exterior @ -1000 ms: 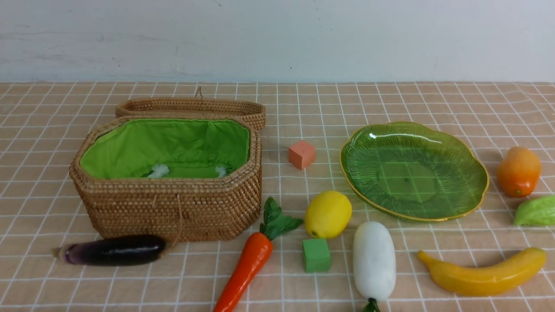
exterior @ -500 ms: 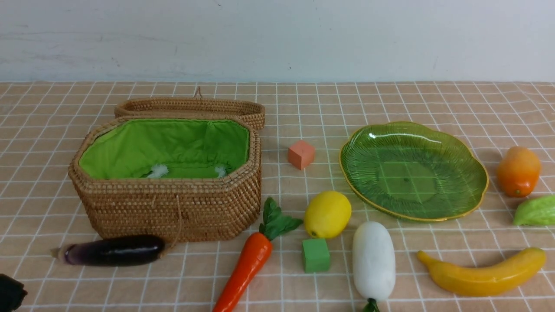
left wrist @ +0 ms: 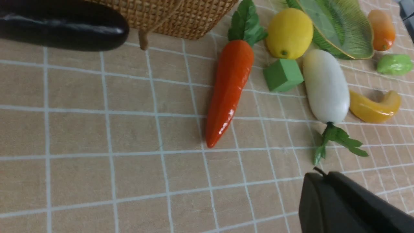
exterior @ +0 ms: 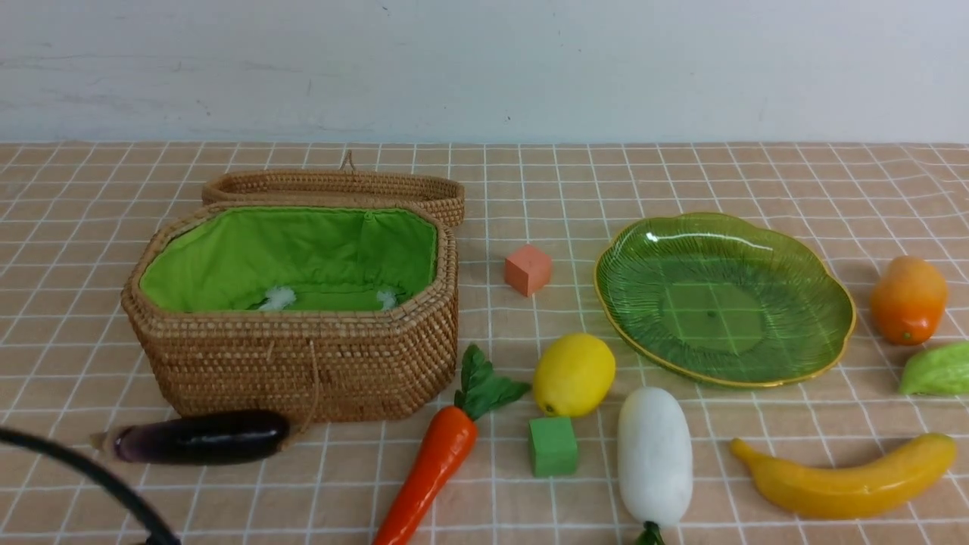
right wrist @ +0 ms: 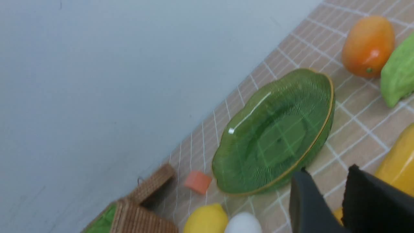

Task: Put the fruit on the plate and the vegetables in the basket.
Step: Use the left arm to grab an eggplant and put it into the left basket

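Observation:
The open wicker basket (exterior: 295,363) with green lining stands at the left, nothing in it. The green plate (exterior: 723,227) lies bare at the right. Eggplant (exterior: 200,437), carrot (exterior: 431,465) and radish (exterior: 655,454) lie along the front, the leafy vegetable (exterior: 937,369) at the right edge. Lemon (exterior: 574,375), banana (exterior: 844,477) and mango (exterior: 907,299) lie on the cloth around the plate. My left gripper (left wrist: 318,174) is shut and empty, above the cloth near the radish's leaves (left wrist: 336,142). My right gripper (right wrist: 326,171) is open and empty, in front of the objects.
A salmon cube (exterior: 528,269) sits between basket and plate. A green cube (exterior: 553,445) sits between carrot and radish. The basket's lid (exterior: 333,188) lies open behind it. A black cable (exterior: 91,477) arcs across the front left corner. A pale wall rises behind the table.
A dark part of the left arm came in at the front left corner, and now its black cable arcs there. None of the objects has moved.

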Robot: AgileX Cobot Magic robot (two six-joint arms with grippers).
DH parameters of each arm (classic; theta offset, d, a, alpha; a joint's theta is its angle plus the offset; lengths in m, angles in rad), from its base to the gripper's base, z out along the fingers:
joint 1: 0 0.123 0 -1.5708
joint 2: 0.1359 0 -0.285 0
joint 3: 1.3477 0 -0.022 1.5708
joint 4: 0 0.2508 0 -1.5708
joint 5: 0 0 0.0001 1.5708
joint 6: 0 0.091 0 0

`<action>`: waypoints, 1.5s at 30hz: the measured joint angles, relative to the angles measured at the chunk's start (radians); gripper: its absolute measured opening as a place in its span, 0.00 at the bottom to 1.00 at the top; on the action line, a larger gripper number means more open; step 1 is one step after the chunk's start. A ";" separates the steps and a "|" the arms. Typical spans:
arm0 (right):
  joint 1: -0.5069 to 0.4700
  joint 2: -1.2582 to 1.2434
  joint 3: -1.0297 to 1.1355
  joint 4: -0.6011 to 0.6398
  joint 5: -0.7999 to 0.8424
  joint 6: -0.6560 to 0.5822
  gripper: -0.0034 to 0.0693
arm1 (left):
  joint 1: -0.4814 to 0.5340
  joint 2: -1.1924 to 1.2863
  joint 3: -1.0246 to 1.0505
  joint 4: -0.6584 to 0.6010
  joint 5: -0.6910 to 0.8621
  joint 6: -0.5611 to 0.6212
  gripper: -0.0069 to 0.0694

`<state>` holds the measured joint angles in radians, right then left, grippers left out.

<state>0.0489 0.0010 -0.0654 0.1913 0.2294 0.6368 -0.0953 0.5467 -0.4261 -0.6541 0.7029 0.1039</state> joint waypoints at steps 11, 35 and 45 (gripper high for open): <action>0.289 0.312 -0.615 -0.009 0.587 -0.575 0.06 | 0.000 0.328 -0.243 0.234 0.136 -0.021 0.07; 0.360 0.461 -0.767 -0.191 0.668 -0.687 0.07 | 0.360 0.712 -0.407 0.474 0.126 0.067 0.07; 0.360 0.461 -0.741 -0.197 0.668 -0.687 0.08 | 0.371 0.807 -0.410 0.297 0.104 1.126 0.15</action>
<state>0.4086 0.4621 -0.8064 -0.0062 0.8975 -0.0500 0.2756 1.3539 -0.8357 -0.3568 0.8072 1.2301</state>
